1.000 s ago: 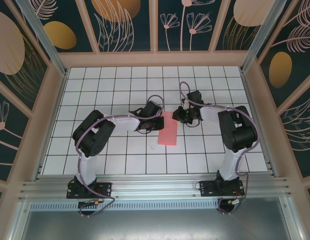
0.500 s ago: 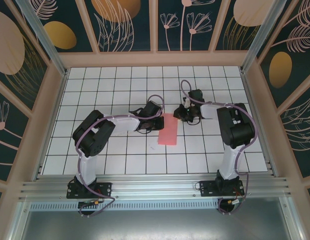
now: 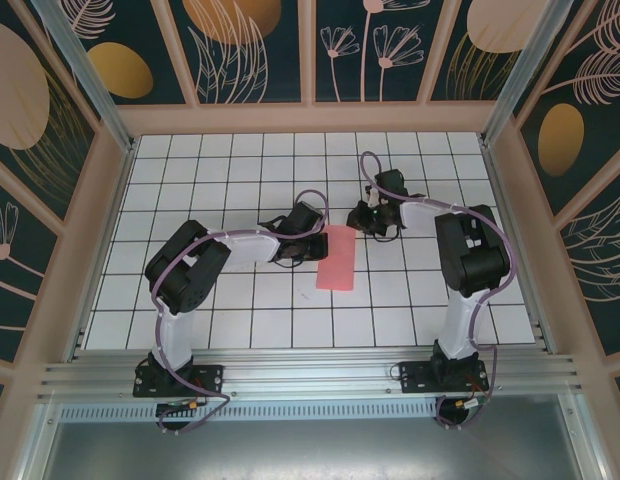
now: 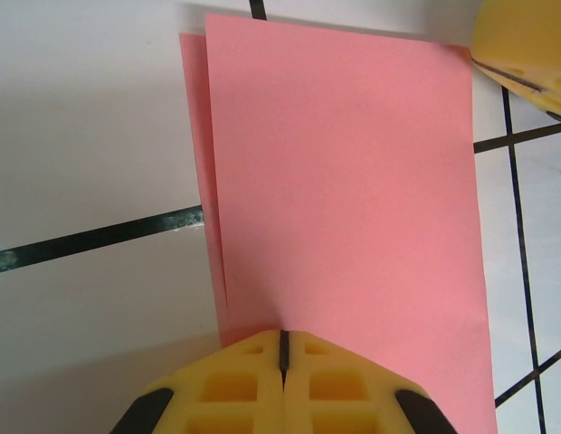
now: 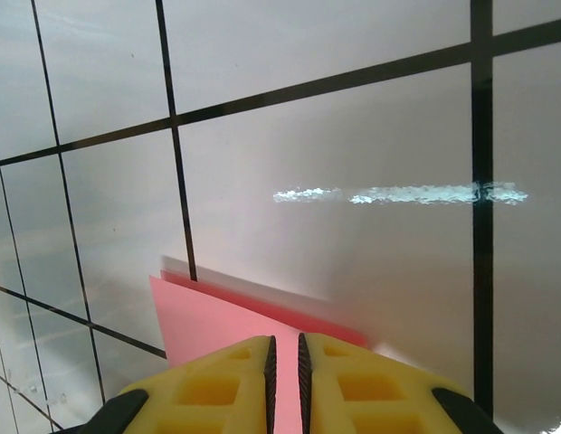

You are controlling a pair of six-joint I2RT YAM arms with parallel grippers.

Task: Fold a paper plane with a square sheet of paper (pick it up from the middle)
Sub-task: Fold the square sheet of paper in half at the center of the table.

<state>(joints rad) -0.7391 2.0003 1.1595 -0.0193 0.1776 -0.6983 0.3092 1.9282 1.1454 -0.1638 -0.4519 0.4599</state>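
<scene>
The square sheet of paper [image 3: 338, 258] lies flat on the gridded table, folded in half into a salmon-pink rectangle with its two layers slightly offset [image 4: 344, 181]. My left gripper [image 3: 315, 246] is shut, its yellow tips [image 4: 283, 336] resting on the paper's left long edge and most likely pinching it. Just off the paper's far right corner is my right gripper [image 3: 370, 222]. Its jaws stand a narrow slit apart [image 5: 283, 348], and the pink corner [image 5: 217, 316] lies beneath them, not gripped. One right fingertip [image 4: 525, 45] shows in the left wrist view.
The white gridded table [image 3: 240, 180] is enclosed by tall patterned panels in wooden frames [image 3: 310, 118] on three sides. Both arms reach in from the metal rail [image 3: 310, 375] at the near edge and meet around the paper at the middle.
My right gripper has drawn slightly back toward the far side, off the paper's corner. The left gripper and the paper have stayed put.
</scene>
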